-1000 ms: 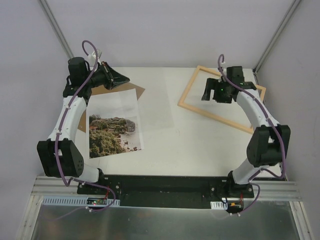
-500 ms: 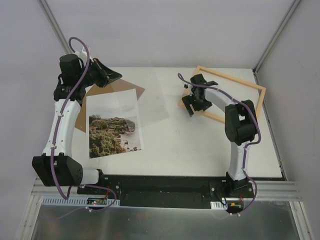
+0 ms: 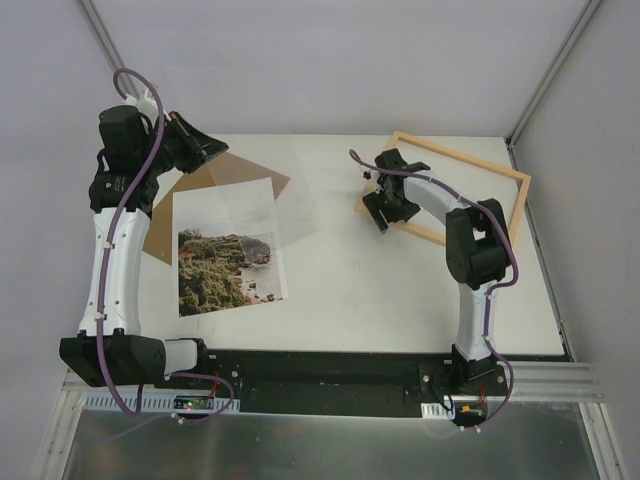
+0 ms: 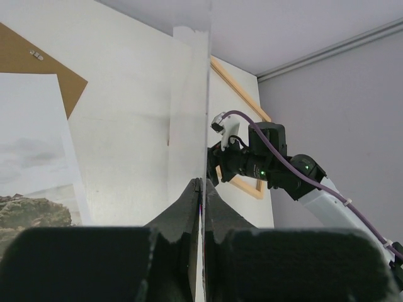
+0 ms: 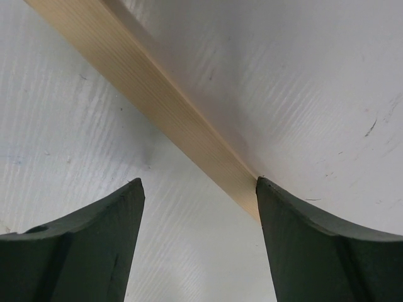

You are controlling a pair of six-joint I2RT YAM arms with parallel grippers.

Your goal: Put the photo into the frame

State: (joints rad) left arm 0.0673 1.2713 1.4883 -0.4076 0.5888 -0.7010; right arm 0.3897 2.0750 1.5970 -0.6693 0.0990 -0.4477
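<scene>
Lying flat, photo (image 3: pixel 228 250) lengthwise near-to-far (sky far), left gripper (image 4: pixel 200 185) pinching clear pane (image 4: pixel 187 107), right gripper (image 5: pixel 198 185) wide astride frame (image 5: pixel 145 88)

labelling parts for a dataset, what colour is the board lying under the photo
Plain brown. The backing board shows best in the top external view, poking out from under the photo.

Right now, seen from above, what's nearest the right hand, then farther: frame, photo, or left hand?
1. Frame, directly beneath the right hand.
2. Photo, on the table's left side.
3. Left hand, far-left corner, pinching a clear pane.
</scene>
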